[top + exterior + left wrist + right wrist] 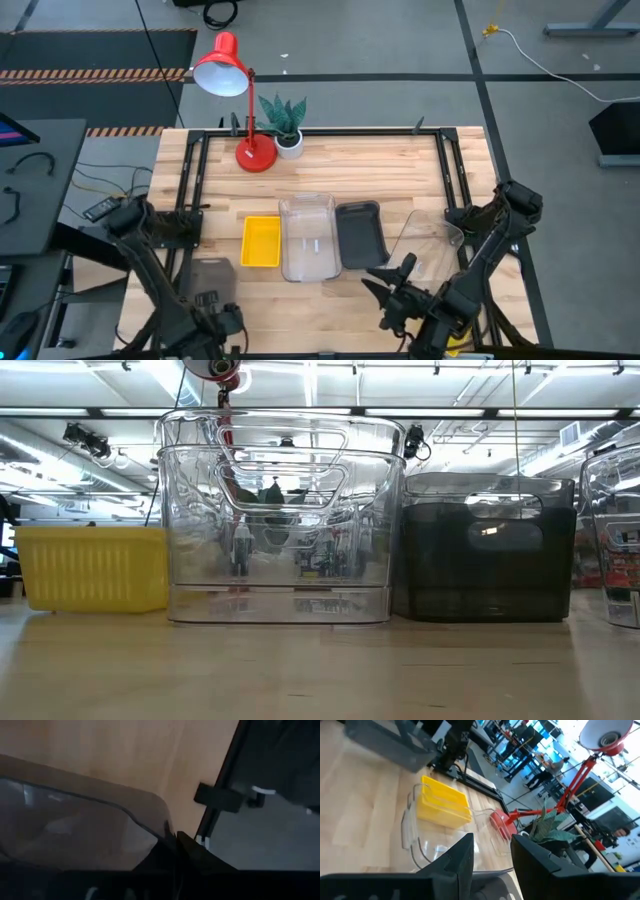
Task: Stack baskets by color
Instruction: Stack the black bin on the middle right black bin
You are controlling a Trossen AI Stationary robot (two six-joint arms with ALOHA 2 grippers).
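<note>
Wood worktop (400, 170), near-left corner: dark grey basket (210, 275), my left claw (215, 318) pinching its rim corner w/ thin bite, so it could slip or tilt on lift. Right claw (395, 290) spread, near edge.

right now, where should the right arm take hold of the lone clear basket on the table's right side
Grip the lone clear basket by its near rim, coming from above with one jaw inside the wall. It sits upright with its open side up and its walls are thin. The right gripper is open just beside that edge. The left gripper is shut on a grey basket at its rim.
</note>
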